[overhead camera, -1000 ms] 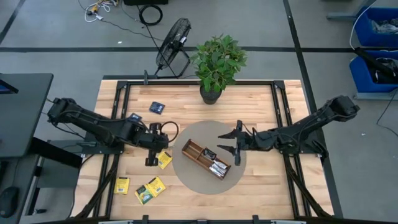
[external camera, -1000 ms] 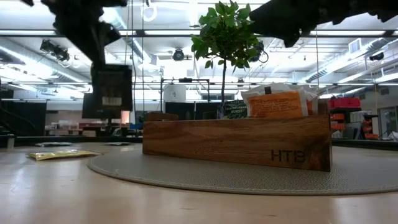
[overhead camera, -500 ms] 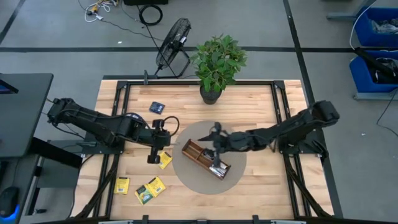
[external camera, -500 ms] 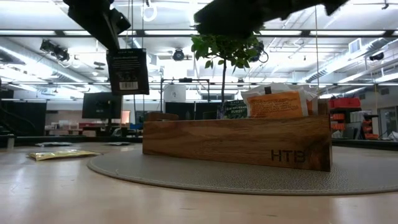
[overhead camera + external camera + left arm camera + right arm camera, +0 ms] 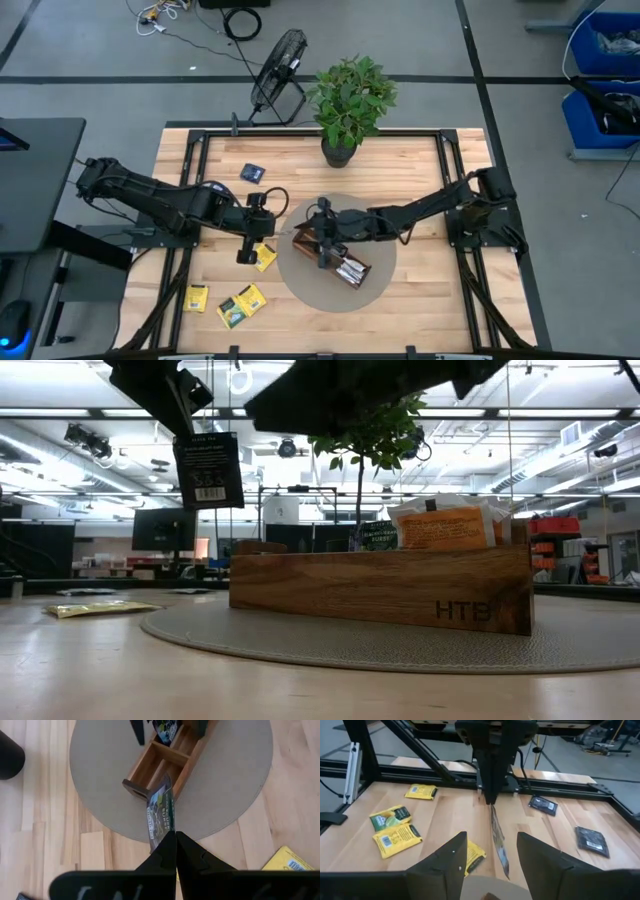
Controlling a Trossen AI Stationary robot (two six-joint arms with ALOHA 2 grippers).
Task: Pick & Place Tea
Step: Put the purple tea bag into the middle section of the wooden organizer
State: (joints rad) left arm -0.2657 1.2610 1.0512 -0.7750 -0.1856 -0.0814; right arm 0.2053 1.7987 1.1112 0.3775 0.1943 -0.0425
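A dark navy tea sachet (image 5: 209, 470) hangs above the table left of the round mat (image 5: 300, 285), with my left gripper (image 5: 175, 838) shut on it. My right gripper (image 5: 492, 854) stands open above the left end of the wooden tray (image 5: 312, 240) and points toward the hanging sachet (image 5: 499, 842). It touches nothing. Several sachets stand upright in the tray's right end (image 5: 445, 525). Loose yellow sachets (image 5: 197, 297) and navy sachets (image 5: 253, 172) lie flat on the table. My left gripper pinches the navy sachet by one edge (image 5: 167, 831) between its two shut fingers. The fingers slant down from the table's left. The sachet hangs upright below them (image 5: 209, 475), clear of the table, and shows edge-on in the right wrist view.
A potted plant (image 5: 350, 100) stands at the table's far edge and a fan (image 5: 278, 75) lies beyond it. One yellow sachet (image 5: 264, 257) lies just beside the mat under my left arm. A green-and-yellow sachet (image 5: 242, 303) lies near the front left.
My right gripper has travelled toward the table's left, from the mat's right side to above the tray's left end, and has stayed open. The navy sachet in my left gripper has come up a little and turned slightly. It still hangs clear.
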